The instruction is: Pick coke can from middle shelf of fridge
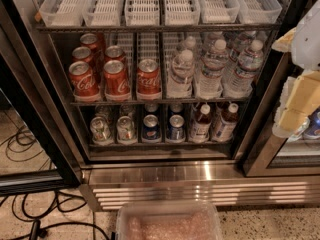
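The fridge (165, 176) stands open in front of me. Its middle shelf (160, 102) holds several red coke cans on the left; the three front ones are at the left (83, 79), the middle (116, 77) and the right (148, 76), with more behind them. Clear water bottles (212, 66) fill the right half of that shelf. My gripper (296, 101), white and cream, hangs at the right edge of the view in front of the fridge's right door frame. It is about level with the middle shelf, well right of the cans and outside the fridge.
The top shelf holds empty clear lane trays (142, 6). The bottom shelf has blue Pepsi cans (151, 127), other cans and small bottles (200, 123). The open door's black frame (30, 114) is at the left. Cables (30, 219) lie on the floor. A clear plastic bin (167, 221) sits at the bottom centre.
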`<state>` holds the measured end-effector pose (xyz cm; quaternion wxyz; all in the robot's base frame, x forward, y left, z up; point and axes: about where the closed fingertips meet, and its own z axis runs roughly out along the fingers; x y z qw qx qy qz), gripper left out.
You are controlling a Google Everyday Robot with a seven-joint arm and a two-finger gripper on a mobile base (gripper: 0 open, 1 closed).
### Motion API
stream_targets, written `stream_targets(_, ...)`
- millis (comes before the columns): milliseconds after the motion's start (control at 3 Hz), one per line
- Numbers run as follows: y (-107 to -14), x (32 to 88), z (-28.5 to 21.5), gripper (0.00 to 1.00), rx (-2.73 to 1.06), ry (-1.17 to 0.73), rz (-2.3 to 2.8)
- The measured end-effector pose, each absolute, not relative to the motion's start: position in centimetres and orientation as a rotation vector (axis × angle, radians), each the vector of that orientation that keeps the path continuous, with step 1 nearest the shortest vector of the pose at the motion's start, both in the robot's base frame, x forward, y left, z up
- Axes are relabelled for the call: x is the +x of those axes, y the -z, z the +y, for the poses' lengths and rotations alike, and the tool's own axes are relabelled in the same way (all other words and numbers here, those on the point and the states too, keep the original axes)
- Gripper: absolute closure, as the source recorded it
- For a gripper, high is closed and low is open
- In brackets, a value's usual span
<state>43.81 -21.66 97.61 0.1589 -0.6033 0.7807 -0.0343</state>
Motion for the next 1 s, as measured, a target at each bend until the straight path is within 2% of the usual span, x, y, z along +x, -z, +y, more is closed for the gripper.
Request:
stream_targets(333, -97.7, 43.8, -21.5, 0.0, -1.721, 0.097, 2.225)
stream_targets(667, -95.2, 43.1, -19.1, 0.0, -1.692, 0.007, 2.202)
stream_targets(1000, -91.3, 41.4, -13.9, 0.0, -1.612, -0.166, 2.168)
